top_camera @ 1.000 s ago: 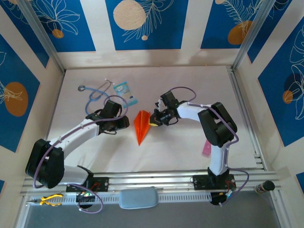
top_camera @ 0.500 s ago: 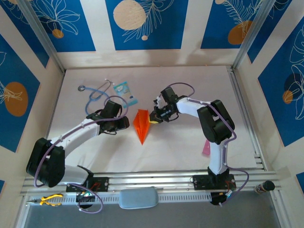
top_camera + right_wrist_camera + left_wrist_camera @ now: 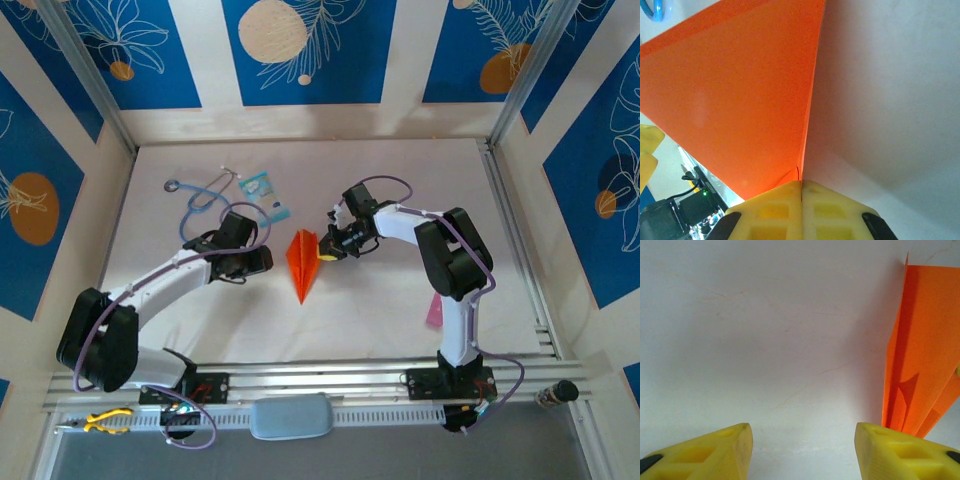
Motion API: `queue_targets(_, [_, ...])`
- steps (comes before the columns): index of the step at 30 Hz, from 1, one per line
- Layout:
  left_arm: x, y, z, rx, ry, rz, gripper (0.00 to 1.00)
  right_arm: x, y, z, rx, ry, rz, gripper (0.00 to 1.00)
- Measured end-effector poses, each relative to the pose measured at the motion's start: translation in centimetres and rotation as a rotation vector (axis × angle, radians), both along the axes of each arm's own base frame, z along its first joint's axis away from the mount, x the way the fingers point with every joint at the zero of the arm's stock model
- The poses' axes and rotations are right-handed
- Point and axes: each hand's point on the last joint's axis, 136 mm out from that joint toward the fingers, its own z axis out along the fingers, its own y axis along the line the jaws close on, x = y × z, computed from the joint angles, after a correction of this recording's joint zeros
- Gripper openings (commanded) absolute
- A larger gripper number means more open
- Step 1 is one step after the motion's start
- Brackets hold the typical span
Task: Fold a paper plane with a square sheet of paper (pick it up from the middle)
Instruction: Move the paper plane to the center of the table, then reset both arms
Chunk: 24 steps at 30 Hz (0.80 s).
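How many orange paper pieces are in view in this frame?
1: the paper plane, near the middle of the table, its edge pinched by the shut right gripper, with the open left gripper just beside it. A scrap could hide under an arm.

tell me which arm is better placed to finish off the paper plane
Right, probably. The right gripper is shut on the paper plane at its edge, so it can lift it or set it down. The left gripper is open beside it, gripping nothing.
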Motion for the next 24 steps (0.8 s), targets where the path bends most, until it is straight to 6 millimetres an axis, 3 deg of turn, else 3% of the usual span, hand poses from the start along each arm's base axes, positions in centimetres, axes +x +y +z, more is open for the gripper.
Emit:
queue_targets(10, [0.0,-0.1,0.0,-0.005,0.003,-0.003,0.57,0.3,-0.6,-0.3,-0.005,0.005,0.001,0.02])
queue_targets(13, [-0.1,-0.1,-0.2,-0.003,0.007,-0.003,0.57,0.4,-0.7,-0.6,-0.007,0.01,0.006,0.07])
queue_targets(20, [-0.1,0.0,-0.4,0.008,0.009,-0.016,0.61,0.3,-0.7,-0.5,-0.005,0.005,0.018,0.29])
queue_targets(24, [0.1,0.4,-0.4,0.035,-0.005,-0.024,0.62,0.8,-1.2,1.5,-0.002,-0.048,0.003,0.31])
